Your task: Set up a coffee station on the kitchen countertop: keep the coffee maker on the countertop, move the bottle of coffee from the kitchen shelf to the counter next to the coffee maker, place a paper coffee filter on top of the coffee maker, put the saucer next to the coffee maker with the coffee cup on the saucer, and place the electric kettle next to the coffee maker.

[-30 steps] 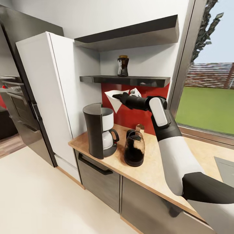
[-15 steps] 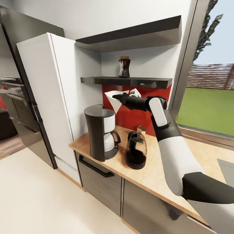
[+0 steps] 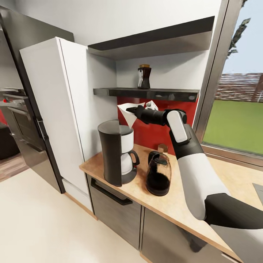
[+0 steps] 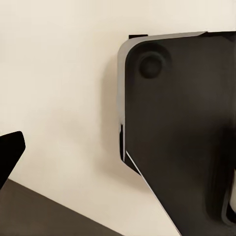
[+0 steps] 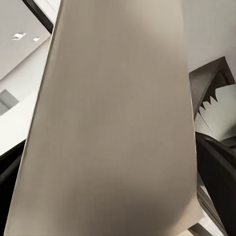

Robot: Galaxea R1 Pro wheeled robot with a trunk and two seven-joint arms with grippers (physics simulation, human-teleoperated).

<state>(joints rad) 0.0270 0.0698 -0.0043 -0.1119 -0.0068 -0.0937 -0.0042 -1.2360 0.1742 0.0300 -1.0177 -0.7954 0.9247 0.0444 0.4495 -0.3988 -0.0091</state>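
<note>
Right gripper (image 3: 132, 109) jaws pinch the paper coffee filter (image 3: 126, 113) at its edge, one o'clock above the coffee maker (image 3: 116, 152); light, limp, easily crumpled.

White-shelled right arm (image 3: 199, 182) (black joints, black wrist).

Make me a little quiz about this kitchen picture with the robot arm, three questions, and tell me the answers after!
1. True or false: the bottle of coffee stands on the kitchen shelf.
2. What white thing does the right gripper hold?
3. Which sits beside the coffee maker on the kitchen countertop: A) a toaster, B) the electric kettle, C) a pan?

Key: 1. True. 2. The paper coffee filter, held in the air above the coffee maker. 3. B.
</note>
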